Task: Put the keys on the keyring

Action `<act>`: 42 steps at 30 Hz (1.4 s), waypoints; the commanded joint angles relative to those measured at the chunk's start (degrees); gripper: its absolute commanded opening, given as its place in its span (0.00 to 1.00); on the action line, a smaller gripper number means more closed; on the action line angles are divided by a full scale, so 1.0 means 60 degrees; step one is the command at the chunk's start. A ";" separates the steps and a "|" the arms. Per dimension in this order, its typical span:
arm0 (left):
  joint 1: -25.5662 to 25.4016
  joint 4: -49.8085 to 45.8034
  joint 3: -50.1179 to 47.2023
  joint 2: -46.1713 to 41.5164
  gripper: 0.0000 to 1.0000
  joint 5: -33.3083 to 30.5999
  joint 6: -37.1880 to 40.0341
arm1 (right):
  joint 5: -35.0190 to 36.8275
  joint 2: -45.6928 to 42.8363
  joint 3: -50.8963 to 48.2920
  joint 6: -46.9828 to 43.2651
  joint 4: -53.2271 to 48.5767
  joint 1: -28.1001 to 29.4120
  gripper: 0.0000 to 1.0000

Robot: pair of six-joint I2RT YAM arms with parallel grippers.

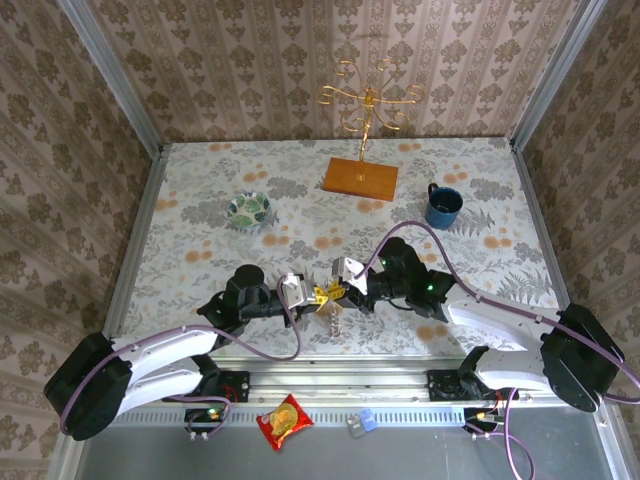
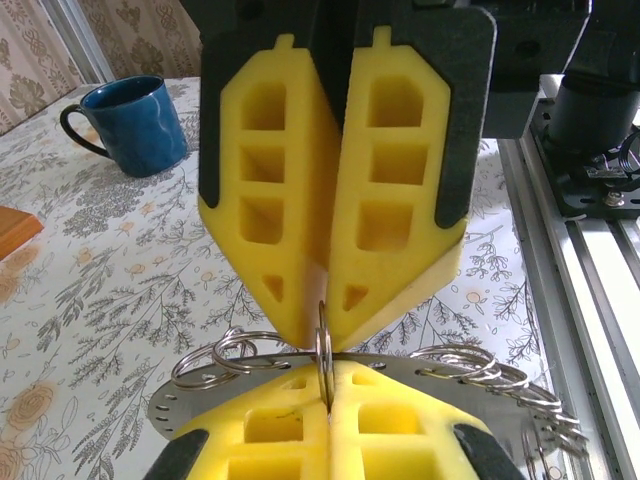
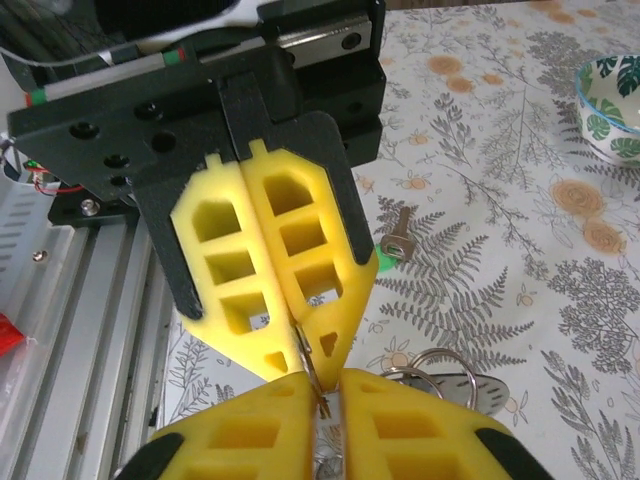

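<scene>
Left fingers (image 2: 270, 430), faced with yellow foam, are pressed together on the keyring (image 2: 165, 408), a flat grey metal plate with punched holes along its rim and many small wire loops hanging off it. It is held in the air above the near middle of the bench (image 1: 200, 290). One split ring (image 2: 323, 350) stands upright from the plate's edge. Right fingers (image 2: 390, 200), also yellow, come in from the opposite side and are pinched narrow on the top of that ring, so the two pairs meet almost tip to tip.

A small key (image 3: 397, 232) with a yellow-green head lies flat on the flowered bench cloth, apart from the keyring and near the closed left fingers in the right wrist view. From above, it lies close to the meeting point.

Farther out, a green-patterned bowl (image 1: 249, 210) sits to the left and a dark blue mug (image 1: 443, 205) to the right, both well apart from the arms. A gold wire stand (image 1: 368, 100) on a wooden base (image 1: 360, 178) stands at the back centre.

In the metal tray (image 1: 150, 450) in front of the arm bases lie a red snack packet (image 1: 285, 421) and a small blue item (image 1: 365, 422), too small to identify.
</scene>
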 commanded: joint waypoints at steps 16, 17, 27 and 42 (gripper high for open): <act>-0.0118 -0.1220 0.0615 -0.0529 0.23 -0.0293 0.0322 | 0.0448 0.0212 0.2025 -0.1937 -0.3810 0.0266 0.00; -0.0113 -0.1329 0.0659 -0.0514 0.23 -0.0274 0.0366 | 0.0477 0.0253 0.2121 -0.2025 -0.3956 0.0299 0.00; -0.0128 -0.1667 0.1022 -0.0326 0.21 0.0072 0.0620 | 0.0598 0.0738 0.2743 -0.2448 -0.4432 0.0675 0.00; -0.0166 -0.1082 0.0613 -0.0484 0.00 0.0089 0.0341 | 0.1522 -0.1011 0.1036 -0.1029 -0.3024 0.0365 0.33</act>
